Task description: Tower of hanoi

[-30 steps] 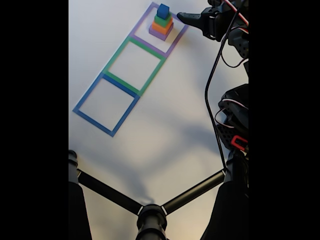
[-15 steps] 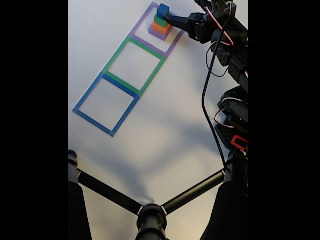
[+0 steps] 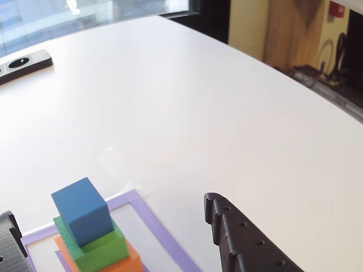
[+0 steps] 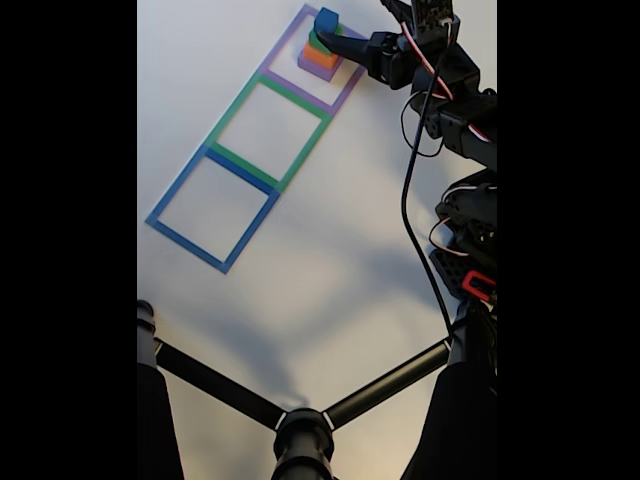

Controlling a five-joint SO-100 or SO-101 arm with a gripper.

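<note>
Gripper [image 4: 338, 33] was at the tower, its black finger tip reaching the stack in the fixed view. In the other view the jaws stood wide apart: one ridged black finger [image 3: 244, 241] at lower right, the second finger [image 3: 11, 241] just showing at the lower left edge, with the stack between them and neither finger touching a block. Nothing was held.

Blue cube [image 3: 84, 211] sat on top, turned slightly askew on the green block [image 3: 102, 249]; orange block [image 3: 127, 264] lay under that. In the fixed view the purple block [image 4: 318, 67] formed the base.

The whole stack stood inside the purple tape square [image 4: 300, 40], at the far end of the row. The green tape square [image 4: 268, 125] and blue tape square [image 4: 210, 205] followed it along the white table [image 3: 198, 102]. A grey device [image 3: 25, 63] lay at the table's far left edge.
</note>
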